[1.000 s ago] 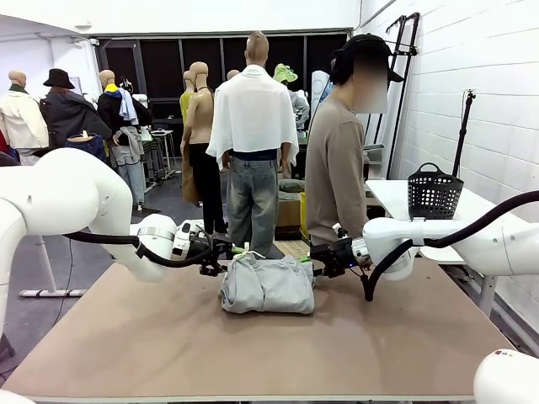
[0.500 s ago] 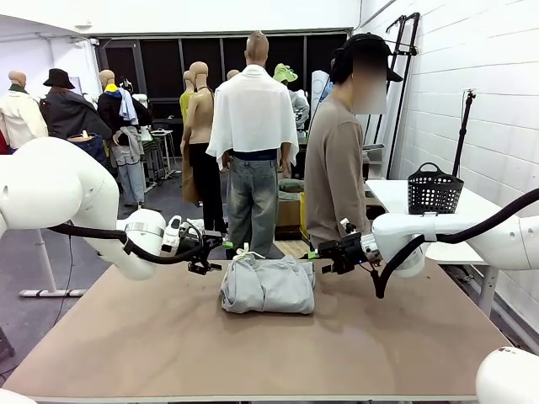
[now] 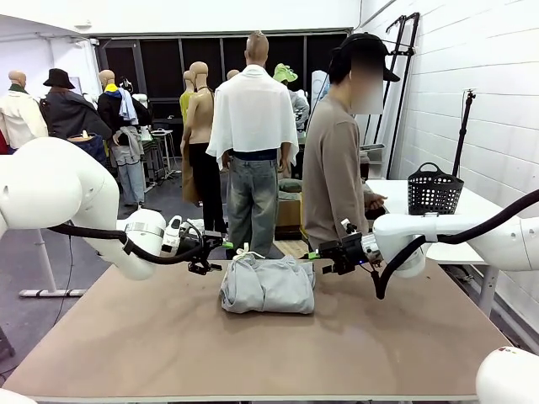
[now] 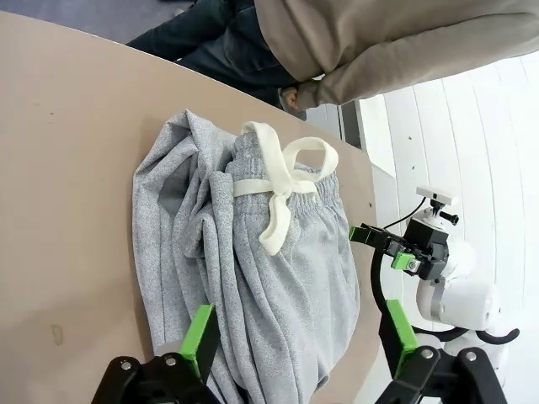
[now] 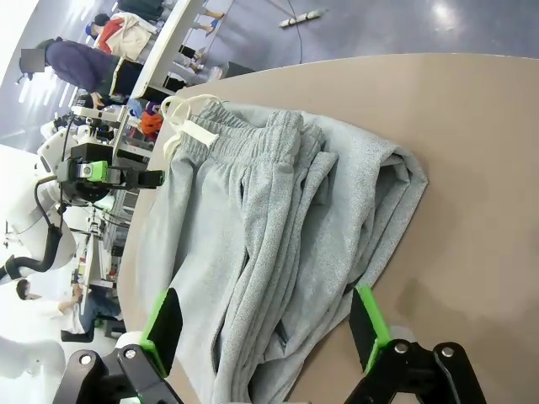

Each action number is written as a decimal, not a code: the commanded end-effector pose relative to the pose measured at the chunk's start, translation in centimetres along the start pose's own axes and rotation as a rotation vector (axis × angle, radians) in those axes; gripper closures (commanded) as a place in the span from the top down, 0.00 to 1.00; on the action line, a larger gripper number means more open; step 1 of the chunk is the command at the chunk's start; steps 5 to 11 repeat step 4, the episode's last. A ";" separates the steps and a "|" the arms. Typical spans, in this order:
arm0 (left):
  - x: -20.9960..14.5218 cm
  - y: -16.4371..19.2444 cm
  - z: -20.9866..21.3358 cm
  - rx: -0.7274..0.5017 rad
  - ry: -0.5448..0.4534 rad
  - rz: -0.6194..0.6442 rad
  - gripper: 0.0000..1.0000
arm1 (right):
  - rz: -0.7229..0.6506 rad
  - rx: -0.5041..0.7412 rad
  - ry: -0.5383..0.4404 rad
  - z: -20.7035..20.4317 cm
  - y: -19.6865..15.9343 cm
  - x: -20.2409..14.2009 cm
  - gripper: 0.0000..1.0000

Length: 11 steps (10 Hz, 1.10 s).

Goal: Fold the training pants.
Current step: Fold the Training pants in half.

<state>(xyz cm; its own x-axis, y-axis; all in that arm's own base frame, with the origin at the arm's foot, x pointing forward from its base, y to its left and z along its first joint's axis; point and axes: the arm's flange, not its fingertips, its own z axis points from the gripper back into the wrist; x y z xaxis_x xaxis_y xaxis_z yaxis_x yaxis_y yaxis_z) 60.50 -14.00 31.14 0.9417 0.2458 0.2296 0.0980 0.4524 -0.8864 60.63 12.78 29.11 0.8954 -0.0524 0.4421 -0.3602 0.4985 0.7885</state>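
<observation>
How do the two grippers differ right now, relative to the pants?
The left gripper sits off the left end of the training pants; the right gripper sits off their right end. The left arm reaches in low from picture left, the right arm from picture right. Both are open, empty and clear of the fabric.

No readable text, label, brand, number or sign anywhere in these views.
</observation>
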 end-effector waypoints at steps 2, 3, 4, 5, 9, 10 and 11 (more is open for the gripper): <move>0.1 0.0 0.0 -0.004 -0.007 0.007 1.00 | 0.003 -0.003 0.002 -0.2 0.1 0.1 1.00; 0.1 0.0 0.0 -0.004 -0.007 0.007 1.00 | 0.003 -0.003 0.002 -0.2 0.1 0.1 1.00; 0.1 0.0 0.0 -0.004 -0.007 0.007 1.00 | 0.003 -0.003 0.002 -0.2 0.1 0.1 1.00; 0.1 0.0 0.0 -0.004 -0.007 0.007 1.00 | 0.003 -0.003 0.002 -0.2 0.1 0.1 1.00; 0.1 0.0 0.0 -0.004 -0.007 0.007 1.00 | 0.003 -0.003 0.002 -0.2 0.1 0.1 1.00; 0.1 0.0 0.0 -0.004 -0.007 0.007 1.00 | 0.003 -0.003 0.002 -0.2 0.1 0.1 1.00; 0.1 0.0 0.0 -0.004 -0.007 0.007 1.00 | 0.003 -0.003 0.002 -0.2 0.1 0.1 1.00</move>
